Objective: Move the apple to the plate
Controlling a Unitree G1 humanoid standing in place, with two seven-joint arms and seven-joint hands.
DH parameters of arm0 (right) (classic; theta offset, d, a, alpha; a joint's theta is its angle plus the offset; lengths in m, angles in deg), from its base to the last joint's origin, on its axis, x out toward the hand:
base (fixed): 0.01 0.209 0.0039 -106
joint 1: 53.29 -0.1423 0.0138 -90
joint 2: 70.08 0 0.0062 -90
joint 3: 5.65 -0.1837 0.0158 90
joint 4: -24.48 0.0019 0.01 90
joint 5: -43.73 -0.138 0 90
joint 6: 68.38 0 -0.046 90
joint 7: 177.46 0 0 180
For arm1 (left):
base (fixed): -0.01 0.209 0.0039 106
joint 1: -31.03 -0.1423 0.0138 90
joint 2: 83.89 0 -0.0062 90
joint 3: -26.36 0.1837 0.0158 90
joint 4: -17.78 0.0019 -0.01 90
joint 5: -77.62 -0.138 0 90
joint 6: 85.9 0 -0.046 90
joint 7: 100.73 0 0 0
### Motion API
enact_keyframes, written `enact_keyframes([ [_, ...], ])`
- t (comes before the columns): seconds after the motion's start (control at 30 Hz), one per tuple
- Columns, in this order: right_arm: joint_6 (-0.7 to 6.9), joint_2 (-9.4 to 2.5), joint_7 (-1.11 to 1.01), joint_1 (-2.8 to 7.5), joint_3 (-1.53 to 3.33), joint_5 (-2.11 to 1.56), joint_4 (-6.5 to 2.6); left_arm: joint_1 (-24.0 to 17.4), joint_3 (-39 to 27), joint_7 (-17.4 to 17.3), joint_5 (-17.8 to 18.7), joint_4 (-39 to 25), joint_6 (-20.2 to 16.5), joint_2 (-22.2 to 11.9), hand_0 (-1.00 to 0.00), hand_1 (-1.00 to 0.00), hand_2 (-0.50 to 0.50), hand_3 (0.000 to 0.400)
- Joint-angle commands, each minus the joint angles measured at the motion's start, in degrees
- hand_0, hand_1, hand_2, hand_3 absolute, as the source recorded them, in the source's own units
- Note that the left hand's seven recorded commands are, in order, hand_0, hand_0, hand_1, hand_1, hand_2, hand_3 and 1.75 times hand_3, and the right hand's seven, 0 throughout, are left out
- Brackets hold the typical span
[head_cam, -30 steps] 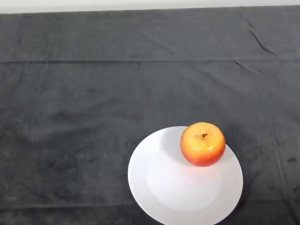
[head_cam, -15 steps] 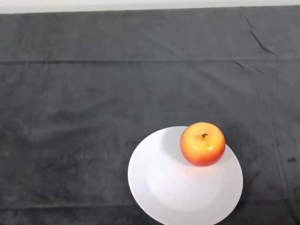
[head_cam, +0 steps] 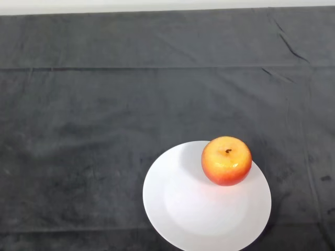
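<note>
White plate (head_cam: 188, 219) sits nearest the camera, low and right of centre in the head view, its near rim cut off by the bottom edge of the view. It lies flat on the dark cloth (head_cam: 104, 130).

Apple (head_cam: 226, 160) is on the plate, at the plate's far right part, close to the rim. It stands upright, stem dimple facing up, skin red-orange with a yellow patch on top. It casts a faint shadow onto the plate to its left. The rest of the plate is bare white.

No hand or arm shows anywhere in the view, so there is nothing to place things against and the hand's state is unknown from here; apple position is given relative to the plate and the view only.

Beyond the plate the cloth covers the surface all the way back. A straight fold line (head_cam: 157, 68) runs across the whole width in the far half. Some creases (head_cam: 290, 47) show at the far right. A pale strip (head_cam: 157, 6) runs along the very top of the view, past the cloth's far edge.
</note>
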Motion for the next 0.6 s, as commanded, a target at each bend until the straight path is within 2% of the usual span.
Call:
enact_keyframes([
  [0.03,-0.32,0.63,-0.03,0.26,-1.04,-0.94,0.15,-0.9,-2.0,0.4,1.3,2.3,0.9,0.7,0.0,0.0,0.0,0.0],
  [0.6,-0.33,0.64,-0.04,0.26,-1.04,-0.93,0.14,-0.8,-2.1,0.2,1.6,3.4,1.7,0.5,0.0,0.0,0.0,0.0],
])
